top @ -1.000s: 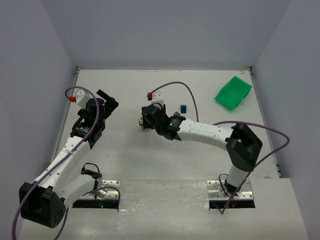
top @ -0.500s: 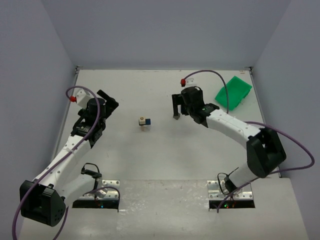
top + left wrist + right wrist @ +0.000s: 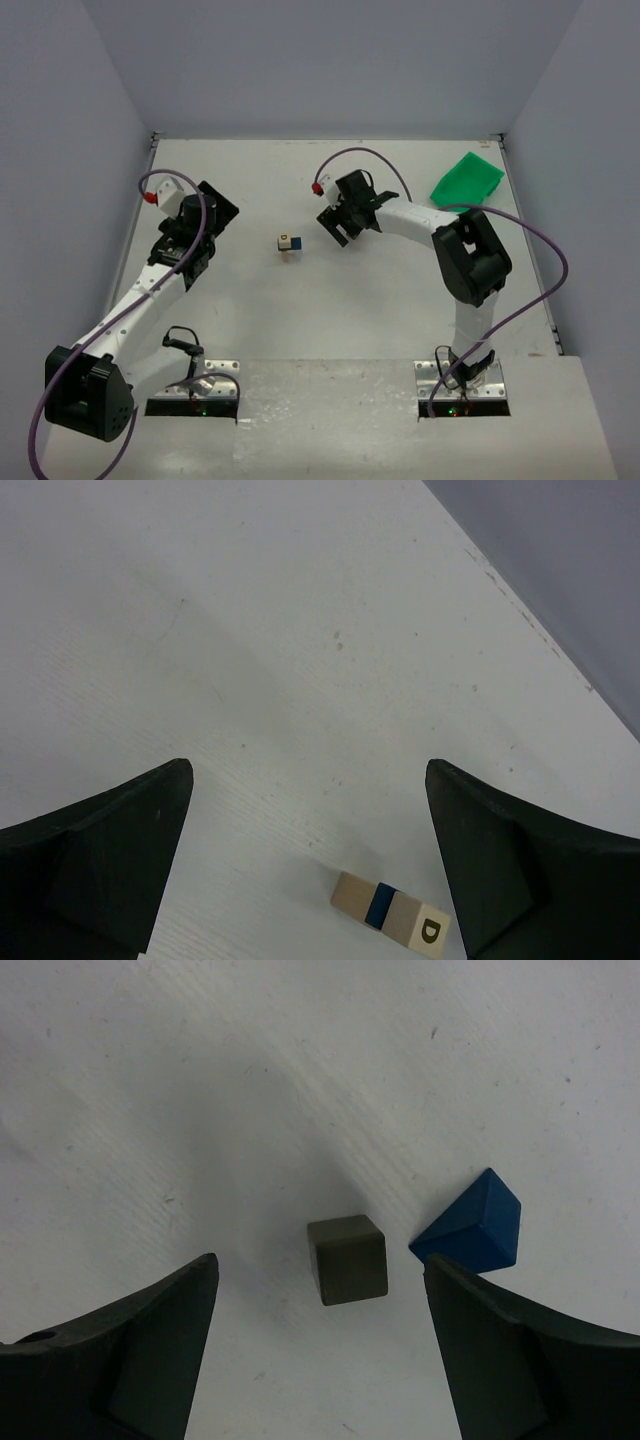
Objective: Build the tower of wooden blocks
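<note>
Wood block tower (image 3: 287,243) stands alone; right gripper (image 3: 335,226), jaws apart, swung back nearer.

Illumination bright, even and diffuse, from overhead. Shadows on the white table (image 3: 380,310) faint and soft-edged; a broad grey band crosses both wrist views. Focus sharp throughout; surface scuffs resolve clearly

bin (image 3: 467,184): green, far-right corner | table (image 3: 380,300): white, speckled | walls (image 3: 330,60): grey-blue
</note>
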Controlling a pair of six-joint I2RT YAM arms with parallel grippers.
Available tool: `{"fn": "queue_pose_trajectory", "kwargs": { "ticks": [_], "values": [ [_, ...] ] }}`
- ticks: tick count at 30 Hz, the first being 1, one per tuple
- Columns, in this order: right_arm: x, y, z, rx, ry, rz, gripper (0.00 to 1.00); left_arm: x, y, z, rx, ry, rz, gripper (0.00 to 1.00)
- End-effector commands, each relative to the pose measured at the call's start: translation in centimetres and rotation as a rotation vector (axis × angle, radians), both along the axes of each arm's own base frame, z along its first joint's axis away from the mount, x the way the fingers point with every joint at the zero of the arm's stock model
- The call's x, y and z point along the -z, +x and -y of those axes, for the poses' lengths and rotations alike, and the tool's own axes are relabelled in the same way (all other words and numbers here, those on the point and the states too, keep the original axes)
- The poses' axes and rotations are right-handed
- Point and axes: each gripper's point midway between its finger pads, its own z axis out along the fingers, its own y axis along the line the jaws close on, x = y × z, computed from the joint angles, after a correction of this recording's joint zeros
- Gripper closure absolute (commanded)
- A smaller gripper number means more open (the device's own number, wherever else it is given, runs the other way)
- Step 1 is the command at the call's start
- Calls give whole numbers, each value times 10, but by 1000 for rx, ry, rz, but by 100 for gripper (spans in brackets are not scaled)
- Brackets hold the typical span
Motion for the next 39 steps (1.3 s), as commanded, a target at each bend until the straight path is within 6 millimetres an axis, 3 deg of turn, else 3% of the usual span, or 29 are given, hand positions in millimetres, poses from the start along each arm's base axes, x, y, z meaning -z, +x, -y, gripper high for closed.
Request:
{"fn": "queue_pose_trajectory", "kwargs": {
  "ticks": [1,8,19,25,31,39],
  "values": [
    [-11,13,-2,-3,2,29,19,-19,8,-4,-21,4,47,0],
    [-6,10,-1,36,28,-11,35,-19,8,-4,-21,5,46,0],
    [7,17,11,106,-7,-22,39,-20,7,-3,-18,2,50,0],
    [7,19,7,56,-5,-23,67,-21,6,-4,-19,1,54,0],
    [-15,13,-2,-64,20,-4,82,-23,5,-4,-19,0,59,0],
    [-78,-11,-36,-458,120,116,84,-24,5,-4,-15,0,63,0]
  ]
}}
